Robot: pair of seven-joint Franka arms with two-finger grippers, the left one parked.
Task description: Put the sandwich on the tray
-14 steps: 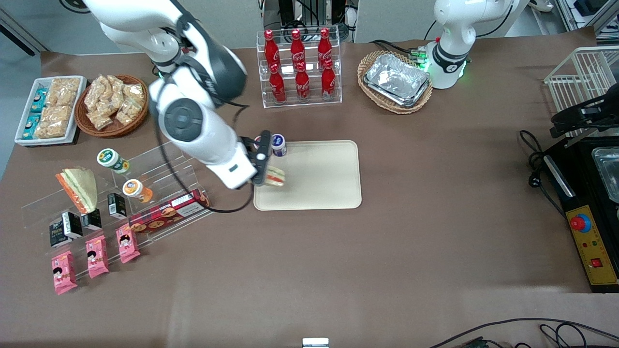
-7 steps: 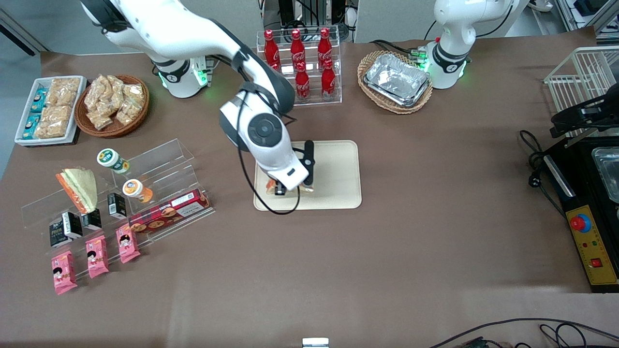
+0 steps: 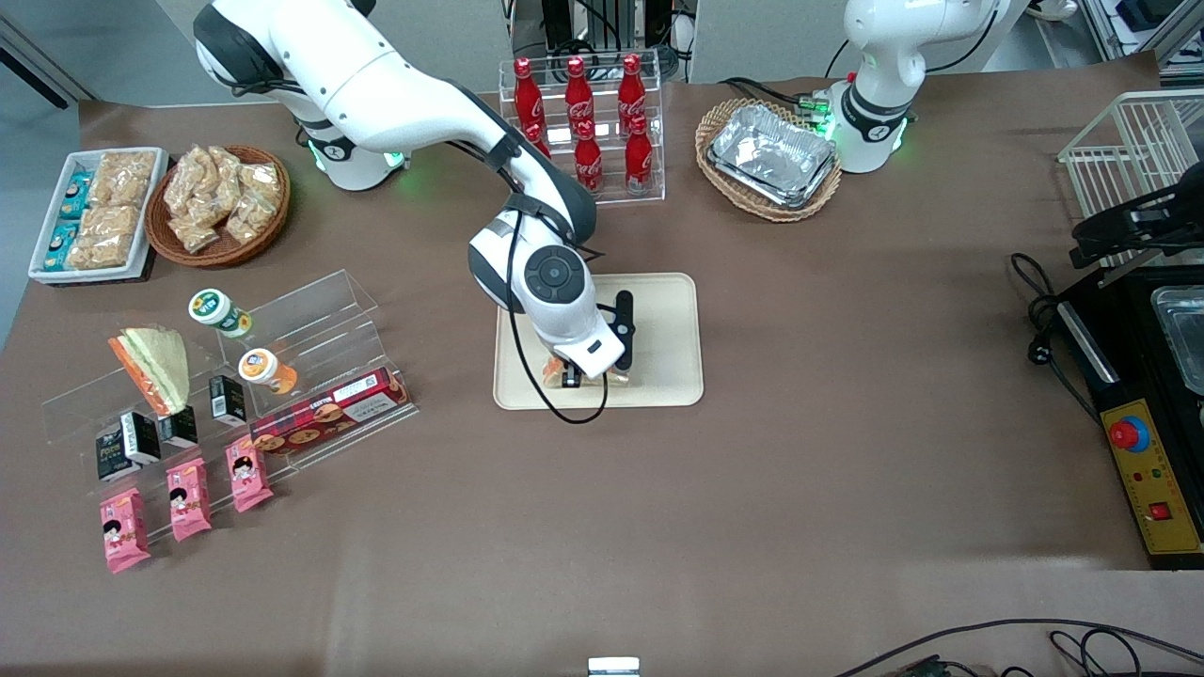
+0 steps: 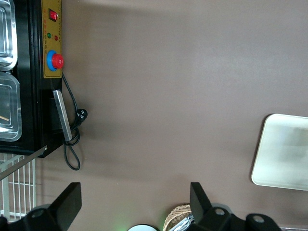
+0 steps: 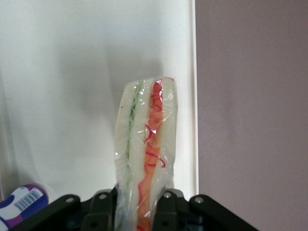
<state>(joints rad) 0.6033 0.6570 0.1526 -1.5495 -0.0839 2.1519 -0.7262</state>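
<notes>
The sandwich (image 5: 147, 154), pale bread with an orange-red stripe and a thin green one in clear wrap, is clamped between the fingers of my right gripper (image 5: 136, 211), which is shut on it. In the front view the gripper (image 3: 576, 376) hangs low over the cream-beige tray (image 3: 663, 320), near the tray's edge closest to the front camera. Only slivers of the sandwich (image 3: 552, 370) show there under the wrist. Its free end points along the tray's rim (image 5: 193, 96). I cannot tell whether it touches the tray (image 4: 284, 154).
A small bottle with a purple-and-white cap (image 5: 21, 204) stands by the tray. A rack of red cola bottles (image 3: 583, 132) and a wicker basket of foil trays (image 3: 769, 155) lie farther from the front camera. A clear shelf of snacks (image 3: 235, 376) holds a triangular sandwich (image 3: 155, 367).
My gripper has carried the sandwich from the tray's edge at the working arm's end inward over the tray, toward the front camera, and turned it.
</notes>
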